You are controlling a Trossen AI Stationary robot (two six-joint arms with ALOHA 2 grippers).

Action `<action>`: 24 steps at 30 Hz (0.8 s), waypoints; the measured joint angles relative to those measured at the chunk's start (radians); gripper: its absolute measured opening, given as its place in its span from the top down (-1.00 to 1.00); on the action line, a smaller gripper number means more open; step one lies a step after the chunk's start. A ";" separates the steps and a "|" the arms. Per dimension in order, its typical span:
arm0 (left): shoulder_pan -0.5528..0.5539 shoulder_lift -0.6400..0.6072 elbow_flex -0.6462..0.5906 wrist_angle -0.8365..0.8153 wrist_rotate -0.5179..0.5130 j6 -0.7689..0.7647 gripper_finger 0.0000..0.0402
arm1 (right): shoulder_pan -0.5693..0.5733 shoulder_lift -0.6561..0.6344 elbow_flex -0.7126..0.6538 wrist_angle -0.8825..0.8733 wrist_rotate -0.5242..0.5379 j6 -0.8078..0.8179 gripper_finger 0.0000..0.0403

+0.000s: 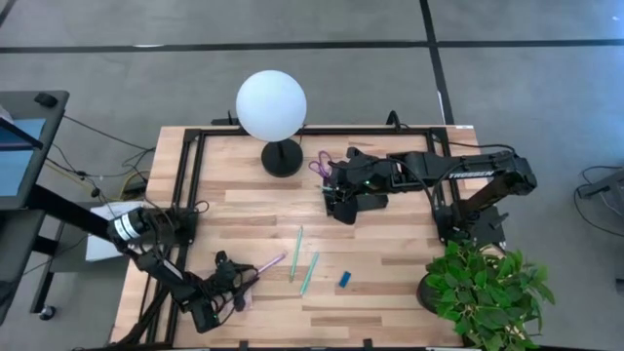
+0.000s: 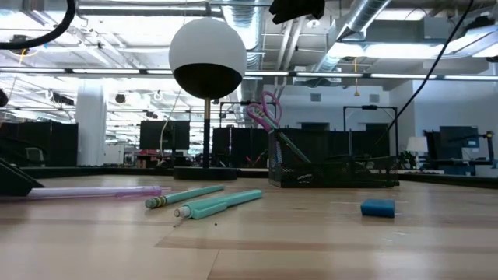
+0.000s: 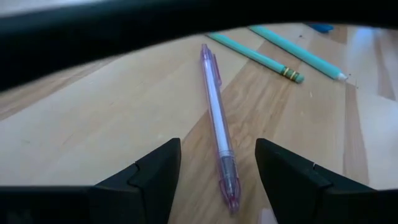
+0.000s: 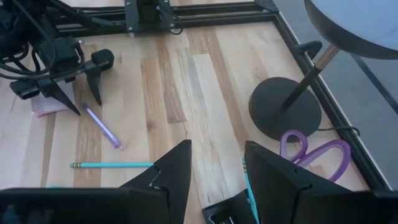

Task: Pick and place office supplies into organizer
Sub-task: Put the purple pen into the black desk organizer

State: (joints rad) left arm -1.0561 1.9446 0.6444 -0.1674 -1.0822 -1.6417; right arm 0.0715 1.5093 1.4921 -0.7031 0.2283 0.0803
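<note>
The left gripper is low over the near-left part of the table, its fingers spread to either side of the purple pen, which lies flat on the wood between them and is not yet pinched. To take it cleanly, the fingers should come straight down across the barrel near its middle and close squarely, so the pen neither rolls away nor tips when lifted. The pen is slim and see-through violet with a clip at one end. A teal pencil and a teal pen lie just beyond it, a small blue eraser further right, and a pink pad sits beside the left gripper. The right gripper, fingers apart and empty, hangs above the black organizer by the lamp base; purple scissors appear to stand in the organizer, though this is hard to confirm.
</note>
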 joint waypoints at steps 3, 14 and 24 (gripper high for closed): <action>0.007 -0.002 0.002 -0.003 0.012 0.026 -0.05 | 0.000 0.000 0.000 0.000 0.000 0.000 0.30; 0.156 -0.045 0.004 0.013 0.118 0.177 -0.05 | 0.000 0.000 0.000 0.001 0.000 0.000 0.30; 0.158 -0.044 0.002 0.008 0.121 0.154 0.02 | 0.000 0.000 0.000 0.001 0.000 -0.002 0.31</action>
State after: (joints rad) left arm -0.8982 1.9003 0.6460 -0.1589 -0.9615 -1.4879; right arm 0.0715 1.5097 1.4921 -0.7025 0.2283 0.0788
